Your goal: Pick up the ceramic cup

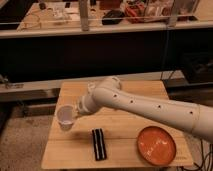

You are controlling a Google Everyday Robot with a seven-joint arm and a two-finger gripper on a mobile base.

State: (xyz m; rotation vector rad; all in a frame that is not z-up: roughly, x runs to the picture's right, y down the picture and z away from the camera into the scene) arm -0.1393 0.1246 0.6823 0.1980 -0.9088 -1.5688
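Beside pincer (73, 113), ceramic cup (65, 118), mouth up

The arm (150, 105) ran off the right edge, its base unseen. The claw (74, 111) sat at the arm's left end against the ceramic cup (65, 117), its outline lost in the pale wrist. Whether the cup rested on the bench (120, 134) or hung above it could not be told. The flat black object (99, 144) was too indistinct to name.
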